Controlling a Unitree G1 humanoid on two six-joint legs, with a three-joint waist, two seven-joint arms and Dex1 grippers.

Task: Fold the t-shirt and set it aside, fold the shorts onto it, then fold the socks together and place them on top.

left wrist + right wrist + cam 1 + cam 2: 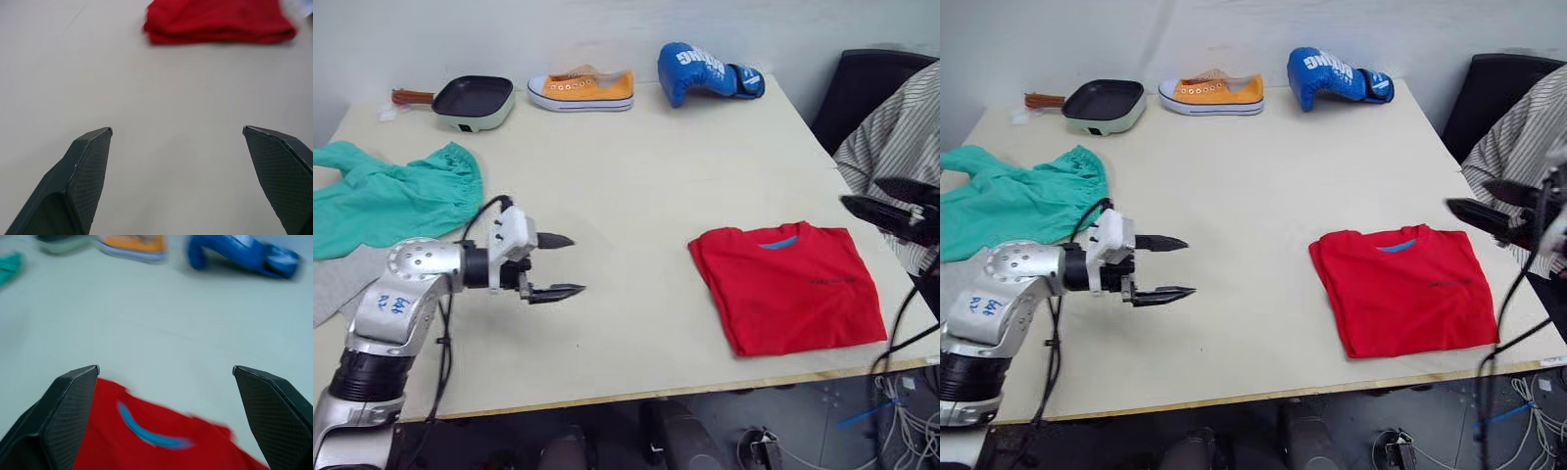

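— How does the t-shirt [786,285] look from where you stand?

— Folded into a neat, flat rectangle, bright red, collar side turned toward the far edge of the table [636,166] with a blue strip showing inside the neck. It lies on my right side, near the front edge, touching nothing else. A small dark mark sits on its chest, too small for me to read.

— And your fingers?

— My left gripper [564,265] hangs over bare tabletop, fingers spread wide and holding nothing, pointing across toward the red cloth. My right gripper [1489,208] hovers just past the shirt's right edge, also parted and empty (its wrist view shows the red collar between the two fingers [66,416], lower down).

— Where are the shorts [391,196]?

— Rumpled in a teal-green heap at the far left, the gathered waistband toward the middle of the table. Their left part runs out of the picture.

— The socks [340,279]?

— A patch of light grey cloth lies just beside the shorts at the left edge, half hidden behind my left arm. I cannot tell whether it is one sock or both.

— Anything else?

— Along the back edge: a small dark pan [470,101] with a pale green body, an orange sneaker [581,90], a blue boxing glove [705,70]. A striped sleeve [891,137] shows at the right, cut off.
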